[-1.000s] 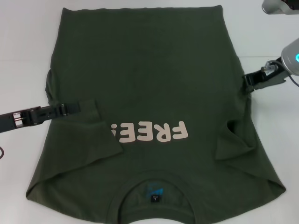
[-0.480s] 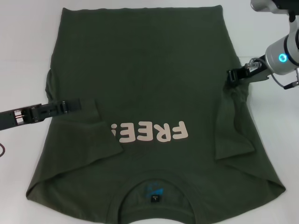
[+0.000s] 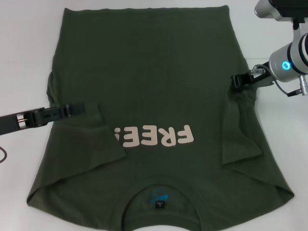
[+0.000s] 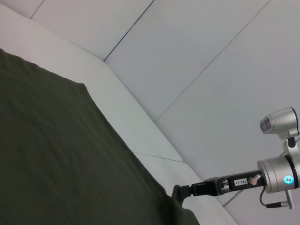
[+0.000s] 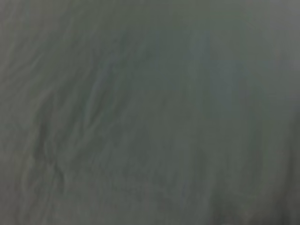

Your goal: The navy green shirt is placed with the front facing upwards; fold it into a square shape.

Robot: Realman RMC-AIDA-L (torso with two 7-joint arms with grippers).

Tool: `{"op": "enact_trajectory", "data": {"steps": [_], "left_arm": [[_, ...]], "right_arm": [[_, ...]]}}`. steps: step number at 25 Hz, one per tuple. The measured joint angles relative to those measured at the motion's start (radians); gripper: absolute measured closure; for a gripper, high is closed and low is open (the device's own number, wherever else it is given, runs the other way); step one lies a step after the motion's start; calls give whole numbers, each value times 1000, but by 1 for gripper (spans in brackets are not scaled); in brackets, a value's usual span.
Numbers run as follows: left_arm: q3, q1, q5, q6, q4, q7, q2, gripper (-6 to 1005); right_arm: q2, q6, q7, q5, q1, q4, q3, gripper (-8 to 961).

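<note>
Collar of the dark olive-green cotton "FREE!" T-shirt [image 3: 144,72] is mostly visible; left gripper [image 3: 79,108] and right gripper [image 3: 235,82] touch its sleeves, jaw states unclear.

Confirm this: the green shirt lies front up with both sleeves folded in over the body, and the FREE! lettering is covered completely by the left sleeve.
Not quite. In the head view the FREE! lettering on the green shirt is almost entirely visible; the left sleeve only overlaps its end. The rest holds: front up, right sleeve folded in too.

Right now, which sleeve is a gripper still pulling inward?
The shirt's right sleeve: the right gripper holds its raised tip. The left sleeve lies flat, with the left gripper beside it.
</note>
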Motion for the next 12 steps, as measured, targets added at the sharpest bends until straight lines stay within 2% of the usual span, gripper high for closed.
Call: {"op": "enact_trajectory", "data": {"steps": [12], "left_arm": [[0, 1, 0, 0, -2, 0, 0, 110]], "right_arm": [[12, 17, 2, 12, 2, 1, 7, 865]]}}
